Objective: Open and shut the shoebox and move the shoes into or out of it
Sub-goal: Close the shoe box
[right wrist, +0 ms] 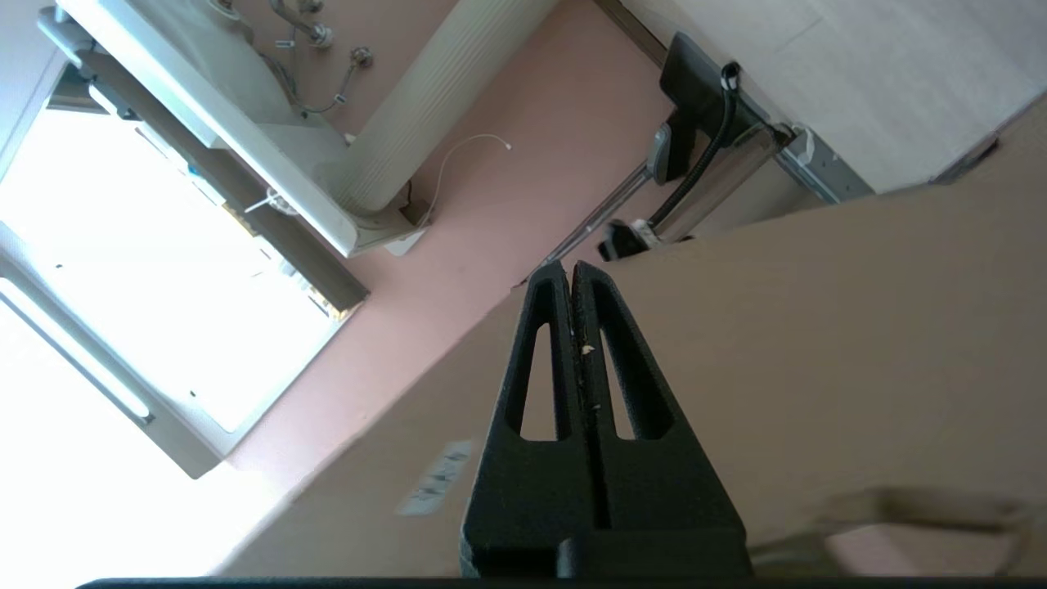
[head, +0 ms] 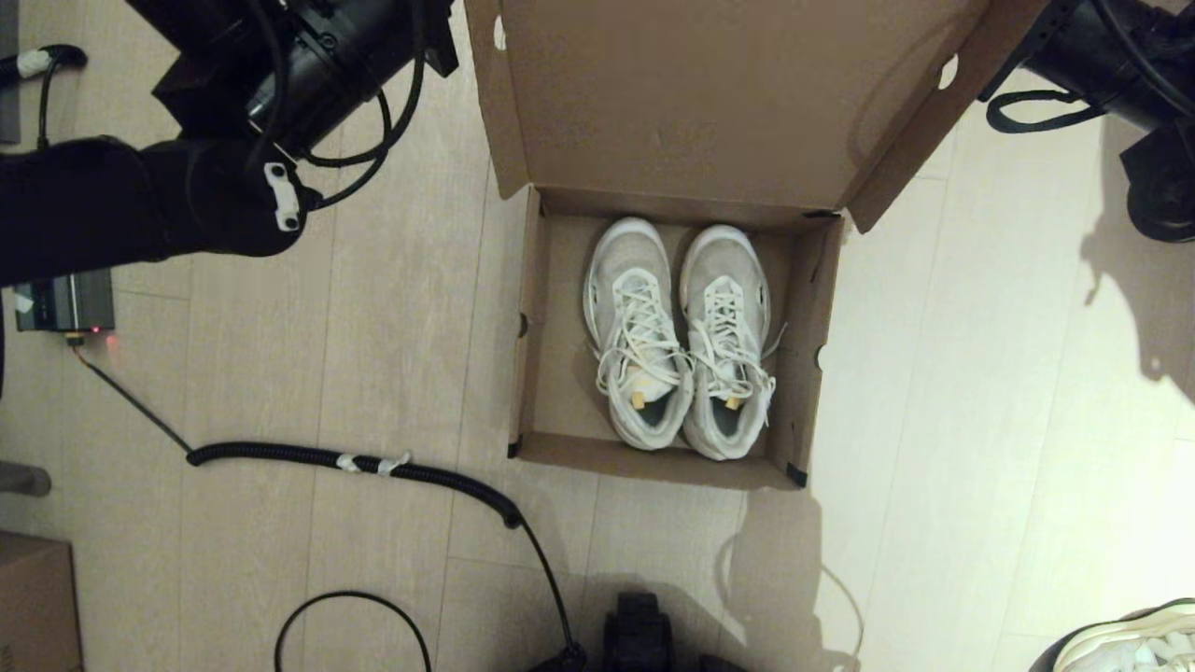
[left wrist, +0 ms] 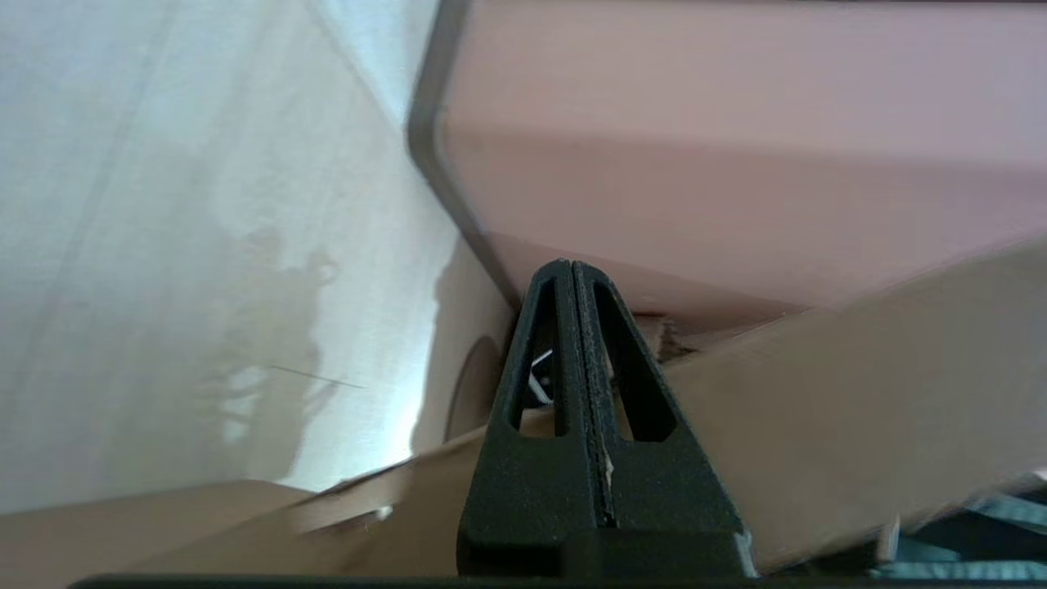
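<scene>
The brown shoebox [head: 533,373] stands open on the pale floor, its flap lid [head: 691,103] raised upright. The two white mesh shoes [head: 637,336] [head: 728,345] lie side by side inside it. My left arm [head: 308,65] reaches in beside the lid's left edge. The left gripper [left wrist: 570,267] is shut and empty, lying against brown cardboard [left wrist: 818,393]. My right arm [head: 1102,47] is at the lid's right edge. The right gripper [right wrist: 570,267] is shut and empty, resting on the lid's outer face near its white sticker [right wrist: 438,489]. In the head view the fingers of both are hidden.
A black corrugated cable [head: 373,464] crosses the floor left of the box. A dark power unit [head: 65,301] sits at the left edge, a small brown carton [head: 37,602] at bottom left, a single whitish sneaker [head: 1134,639] at bottom right.
</scene>
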Robot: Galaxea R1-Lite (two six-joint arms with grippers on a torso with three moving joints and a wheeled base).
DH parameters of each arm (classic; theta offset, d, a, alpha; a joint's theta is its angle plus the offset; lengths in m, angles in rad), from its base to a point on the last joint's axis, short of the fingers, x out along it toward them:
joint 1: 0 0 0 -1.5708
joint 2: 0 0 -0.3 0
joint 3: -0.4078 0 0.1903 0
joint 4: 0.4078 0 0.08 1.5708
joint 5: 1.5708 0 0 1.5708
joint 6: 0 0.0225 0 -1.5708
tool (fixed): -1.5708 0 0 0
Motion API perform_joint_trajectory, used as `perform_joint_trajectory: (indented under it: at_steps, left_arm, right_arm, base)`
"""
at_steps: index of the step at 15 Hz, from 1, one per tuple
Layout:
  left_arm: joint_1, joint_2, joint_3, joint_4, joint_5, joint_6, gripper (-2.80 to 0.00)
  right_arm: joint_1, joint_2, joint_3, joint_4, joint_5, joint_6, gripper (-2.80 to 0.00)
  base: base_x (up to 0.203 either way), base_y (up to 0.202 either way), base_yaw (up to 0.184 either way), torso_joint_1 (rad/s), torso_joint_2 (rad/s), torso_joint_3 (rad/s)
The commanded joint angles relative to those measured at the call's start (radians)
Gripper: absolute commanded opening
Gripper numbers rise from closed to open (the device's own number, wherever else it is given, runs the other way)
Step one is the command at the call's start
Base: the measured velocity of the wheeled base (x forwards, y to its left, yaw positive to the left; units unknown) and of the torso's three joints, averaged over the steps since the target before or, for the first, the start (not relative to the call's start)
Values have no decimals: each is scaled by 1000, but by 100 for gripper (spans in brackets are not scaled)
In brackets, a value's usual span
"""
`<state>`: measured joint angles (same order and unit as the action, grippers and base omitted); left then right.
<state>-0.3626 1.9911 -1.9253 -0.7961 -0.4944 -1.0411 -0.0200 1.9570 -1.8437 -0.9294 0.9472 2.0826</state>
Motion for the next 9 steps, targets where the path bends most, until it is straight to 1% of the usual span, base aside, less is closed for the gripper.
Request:
perform_joint_trajectory:
  at_steps: [1,5,7,9]
  left_arm:
    - [-9,-51,7,4,-2,-5,-280]
    - [-37,-118,53,18,-1,-5,-280]
    - [-42,-160,97,16,-1,-5,-280]
    - [-43,-217,165,12,-1,-4,-280]
  right_arm:
    - [-1,-69,51,-7,6,10,-280]
    - [-1,-150,125,-8,23,10,-280]
    - [-1,-181,166,-8,32,11,-280]
    - [-1,-228,232,-9,50,8,-280]
  base:
    - [0,0,0,0,0,0]
    - [0,0,0,0,0,0]
    - [0,0,0,0,0,0]
    - [0,0,0,0,0,0]
